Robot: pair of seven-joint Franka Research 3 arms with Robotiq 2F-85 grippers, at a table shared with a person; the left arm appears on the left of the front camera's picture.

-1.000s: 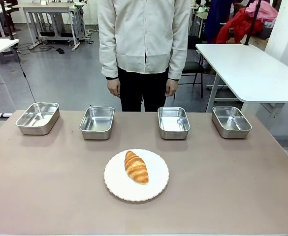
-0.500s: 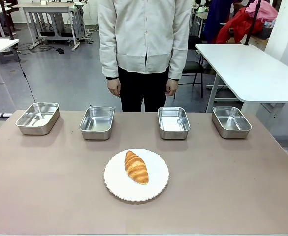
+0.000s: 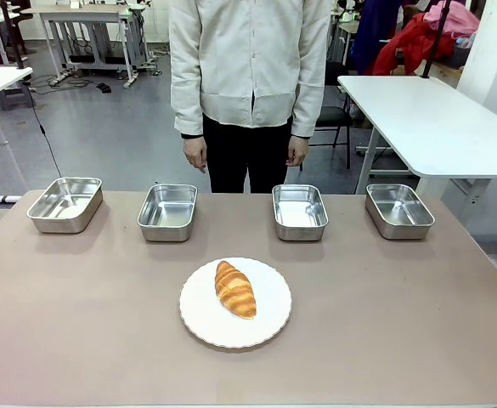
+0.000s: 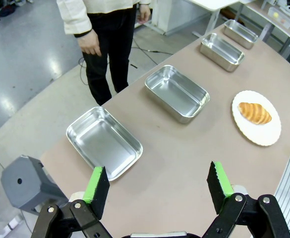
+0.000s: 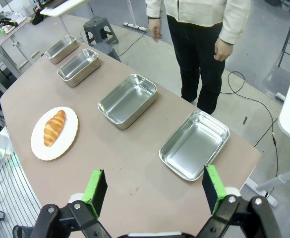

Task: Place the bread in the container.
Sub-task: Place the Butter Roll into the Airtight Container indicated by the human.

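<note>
- Golden-brown, glossy and ridged, the bread (image 3: 235, 289) lies at lower centre of the front view on a white scallop-edged plate (image 3: 273, 310).
- Stainless steel, shallow, round-cornered: four identical containers (image 3: 166, 234) stand in a row on the table (image 3: 78, 340) above the plate, all empty. Which one is meant cannot be told.
- Left gripper (image 4: 157, 173) and right gripper (image 5: 152, 178): jaws wide, nothing held.
- Descend from above and close gently across the bread's narrow width; the crust probably crushes easily.
</note>
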